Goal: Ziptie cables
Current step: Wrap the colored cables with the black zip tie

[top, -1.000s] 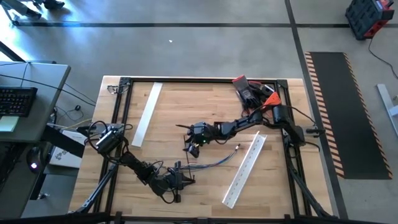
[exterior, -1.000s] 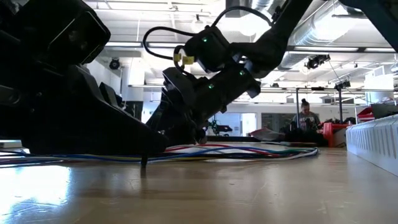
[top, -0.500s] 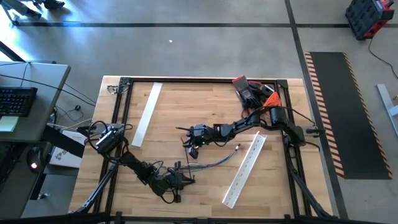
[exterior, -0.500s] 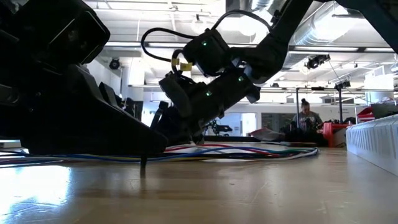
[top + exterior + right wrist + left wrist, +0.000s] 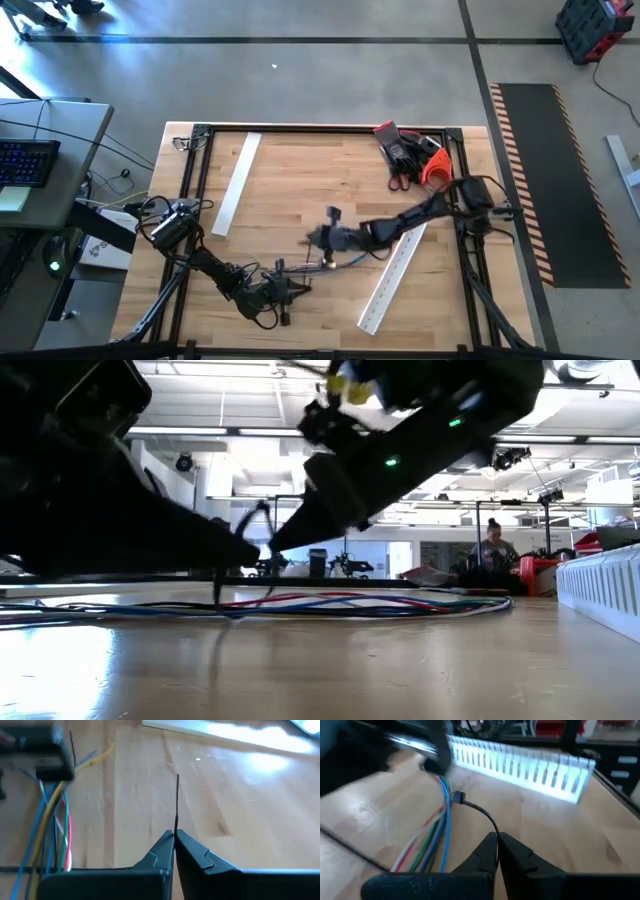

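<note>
Since the earlier frames the right arm has swung toward the table's near edge and its fingers have closed. In the high view the right gripper point(image 5: 320, 238) now lies just beside the cables point(image 5: 350, 262), with the arm stretched across the slotted white channel strip point(image 5: 393, 272) on the right of the table. In the right wrist view its fingers point(image 5: 167, 851) are pressed together on a thin dark strand, apparently a zip tie point(image 5: 176, 802), which rises straight out from the fingertips above the wooden table point(image 5: 240, 795).

The left gripper point(image 5: 298, 288) sits near the front edge of the table, close to the cable bundle's left end. In the left wrist view its fingers point(image 5: 492, 851) are closed on a thin black strap point(image 5: 480, 812) that arcs away from them to a small square head lying beside the coloured wires. The wires run blue, green, red and white across the boards, with the slotted strip behind them.

From the low view the cables point(image 5: 330, 603) lie flat on the table as a long bundle, and both arms come down over its left part.

A second plain white strip point(image 5: 236, 183) lies on the left of the table, well apart from the wires. A heap of red, black and orange tools point(image 5: 412, 152) occupies the far right corner. In the room beyond, a person point(image 5: 492, 550) sits at a bench.
</note>
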You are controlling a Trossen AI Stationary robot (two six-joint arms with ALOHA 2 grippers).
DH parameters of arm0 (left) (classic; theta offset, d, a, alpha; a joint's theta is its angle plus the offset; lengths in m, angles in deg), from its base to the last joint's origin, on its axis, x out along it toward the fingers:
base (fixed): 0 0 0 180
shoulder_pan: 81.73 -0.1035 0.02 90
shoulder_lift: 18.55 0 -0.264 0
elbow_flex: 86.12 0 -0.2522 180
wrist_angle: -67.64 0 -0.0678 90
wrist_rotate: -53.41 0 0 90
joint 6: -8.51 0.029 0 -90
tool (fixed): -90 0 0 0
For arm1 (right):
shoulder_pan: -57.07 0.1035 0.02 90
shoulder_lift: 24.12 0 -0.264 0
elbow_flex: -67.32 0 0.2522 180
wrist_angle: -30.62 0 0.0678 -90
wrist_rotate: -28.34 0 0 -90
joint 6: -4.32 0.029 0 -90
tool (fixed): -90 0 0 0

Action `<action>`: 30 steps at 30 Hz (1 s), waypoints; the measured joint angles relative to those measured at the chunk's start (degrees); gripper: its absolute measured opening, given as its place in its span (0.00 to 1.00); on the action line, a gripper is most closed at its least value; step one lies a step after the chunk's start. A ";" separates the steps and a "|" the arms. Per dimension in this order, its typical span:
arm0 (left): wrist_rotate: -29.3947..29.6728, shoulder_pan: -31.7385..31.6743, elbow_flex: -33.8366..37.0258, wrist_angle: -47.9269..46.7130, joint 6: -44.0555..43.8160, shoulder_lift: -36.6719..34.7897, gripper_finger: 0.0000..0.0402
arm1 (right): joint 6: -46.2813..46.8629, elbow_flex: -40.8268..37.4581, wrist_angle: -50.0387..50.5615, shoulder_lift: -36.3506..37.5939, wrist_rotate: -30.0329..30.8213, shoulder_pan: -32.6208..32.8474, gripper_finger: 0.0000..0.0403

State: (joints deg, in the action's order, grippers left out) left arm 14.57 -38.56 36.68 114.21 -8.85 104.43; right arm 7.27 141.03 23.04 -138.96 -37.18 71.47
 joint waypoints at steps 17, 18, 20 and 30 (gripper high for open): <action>-3.06 -1.60 -0.02 4.29 1.45 0.00 0.00 | -16.51 -0.12 -1.45 0.85 9.87 9.64 0.00; -3.51 -1.85 -0.02 4.29 1.45 0.00 0.00 | -16.44 -0.12 -1.34 0.85 9.87 9.74 0.00; -4.15 -2.30 -0.02 4.30 1.48 0.00 0.00 | -15.60 -0.08 -0.63 0.71 9.83 9.72 0.00; -5.61 -3.03 -0.02 4.25 2.57 0.00 0.00 | -8.96 1.17 2.39 -2.99 7.42 10.45 0.00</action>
State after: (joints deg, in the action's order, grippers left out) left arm 8.96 -41.59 36.65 118.46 -6.28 104.43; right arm -1.70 142.20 25.42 -141.96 -29.76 81.92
